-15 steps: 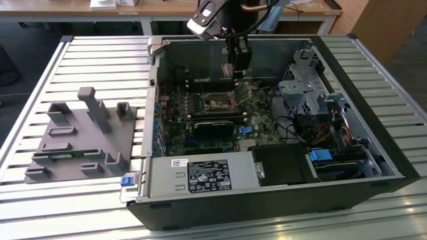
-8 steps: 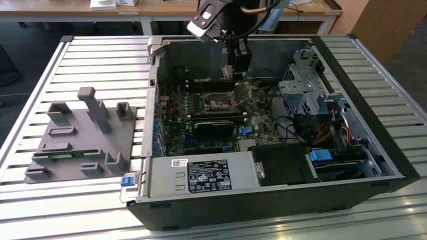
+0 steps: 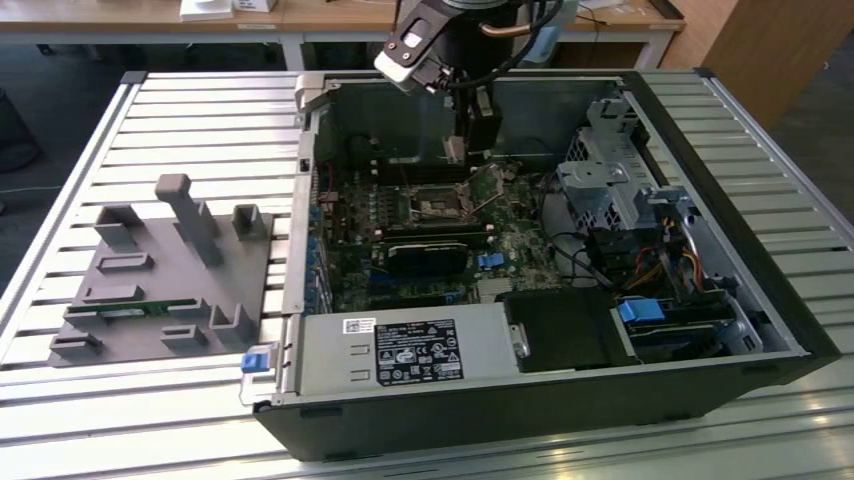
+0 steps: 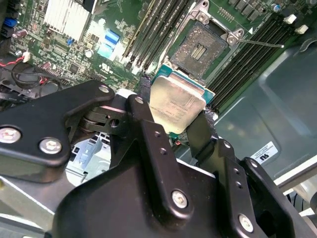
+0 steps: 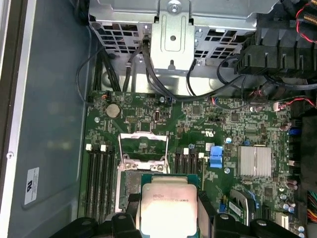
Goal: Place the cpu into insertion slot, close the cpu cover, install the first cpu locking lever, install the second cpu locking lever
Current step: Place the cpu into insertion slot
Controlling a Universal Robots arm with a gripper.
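Currently: end effector (image 4: 174, 121) pinching the cpu (image 4: 178, 101) flat by opposite edges, above the board; insertion slot (image 4: 203, 47) open just beneath, slightly nearer; cpu cover (image 5: 120, 146) raised.

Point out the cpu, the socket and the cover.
cpu (image 5: 168, 206), first wrist view, middle of its metal top.
socket (image 4: 200, 47), second wrist view, its dark centre.
cover (image 5: 143, 158), first wrist view, frame bar beside the socket.

Slatted metal table (image 3: 200, 110), wooden desks (image 3: 334, 15) behind, dark floor (image 3: 80, 60).
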